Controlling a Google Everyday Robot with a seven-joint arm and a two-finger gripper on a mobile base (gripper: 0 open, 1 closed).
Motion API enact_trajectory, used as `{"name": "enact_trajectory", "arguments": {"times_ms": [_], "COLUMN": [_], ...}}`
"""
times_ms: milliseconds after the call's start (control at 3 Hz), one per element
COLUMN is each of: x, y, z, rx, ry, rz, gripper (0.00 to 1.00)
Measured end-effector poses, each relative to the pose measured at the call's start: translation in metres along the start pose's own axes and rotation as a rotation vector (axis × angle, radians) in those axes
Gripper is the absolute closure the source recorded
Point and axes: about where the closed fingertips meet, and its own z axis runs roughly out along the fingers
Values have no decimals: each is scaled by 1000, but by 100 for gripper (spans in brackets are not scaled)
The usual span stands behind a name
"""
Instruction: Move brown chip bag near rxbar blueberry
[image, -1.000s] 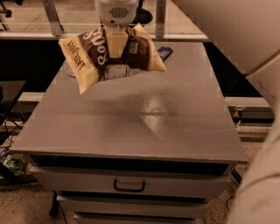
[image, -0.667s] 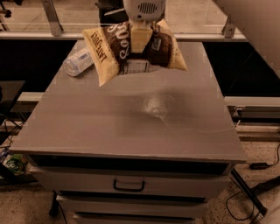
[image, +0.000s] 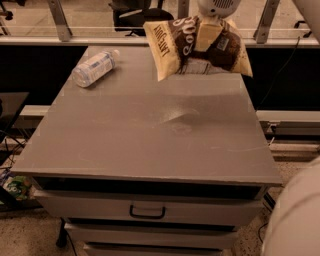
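Brown chip bag (image: 177, 50) held clear of table (image: 150, 145), above far edge toward far-right corner; claw (image: 207, 39) clamped on bag's middle from above; pickup judged done; placing left; rxbar blueberry not in view, so goal spot unknown; water bottle (image: 95, 67) lying near far-left corner; bag's pale end reads "LATE JULY", sideways; white script on brown centre partly hidden; bottle label unreadable.
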Motion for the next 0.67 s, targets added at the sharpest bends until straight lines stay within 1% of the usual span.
{"name": "enact_trajectory", "arguments": {"times_ms": [333, 667], "x": [29, 53], "y": [-22, -44], "z": [15, 36], "rx": [4, 12], "ry": [7, 16], "rz": [34, 62], "gripper": [100, 100]}}
